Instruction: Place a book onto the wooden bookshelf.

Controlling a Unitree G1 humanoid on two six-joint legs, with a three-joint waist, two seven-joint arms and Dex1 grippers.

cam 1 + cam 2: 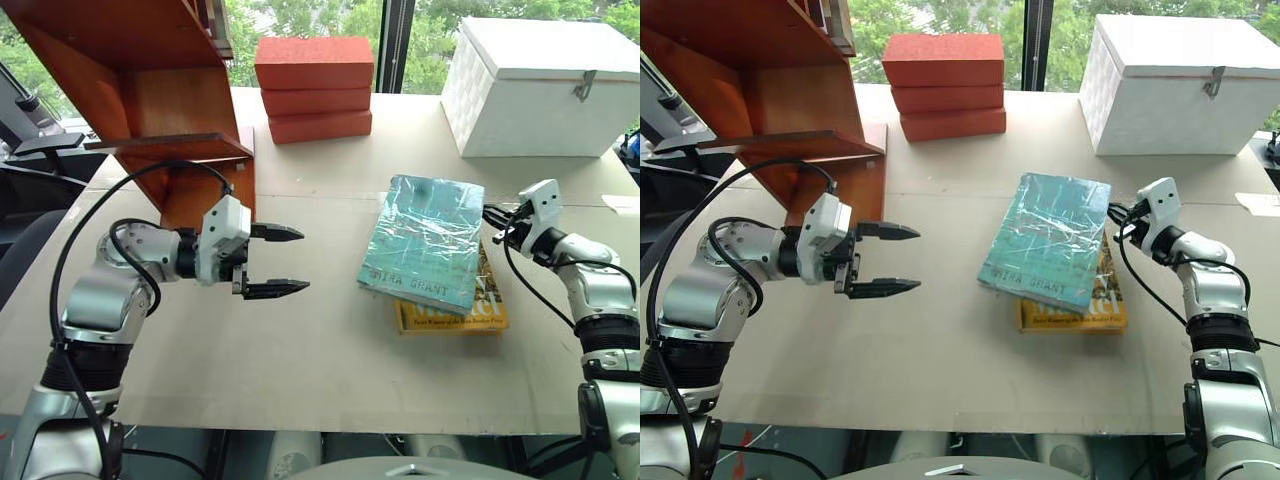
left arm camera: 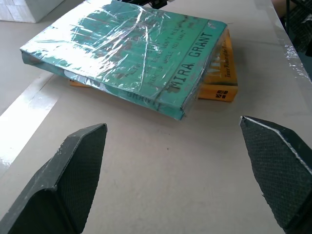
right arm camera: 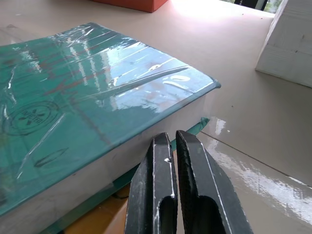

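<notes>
The teal book (image 1: 425, 240) in its crinkled plastic jacket, "MIRA GRANT" along its near edge, lies flat on a yellow-orange book (image 1: 455, 312) right of the table's middle. My right gripper (image 1: 490, 224) is shut, its tips at the teal book's right page edge, close against it; in the right wrist view the fingers (image 3: 187, 161) point at that edge below the cover. My left gripper (image 1: 288, 260) hovers open left of the book (image 2: 126, 53), pointing toward it with a wide gap between. The wooden bookshelf (image 1: 150, 90) stands at the back left, behind the left arm.
Three red-orange bricks (image 1: 313, 88) are stacked at the back centre. A white lidded box (image 1: 540, 85) sits at the back right. The beige table (image 1: 300, 350) has bare room between the left gripper and the books, and along its front edge.
</notes>
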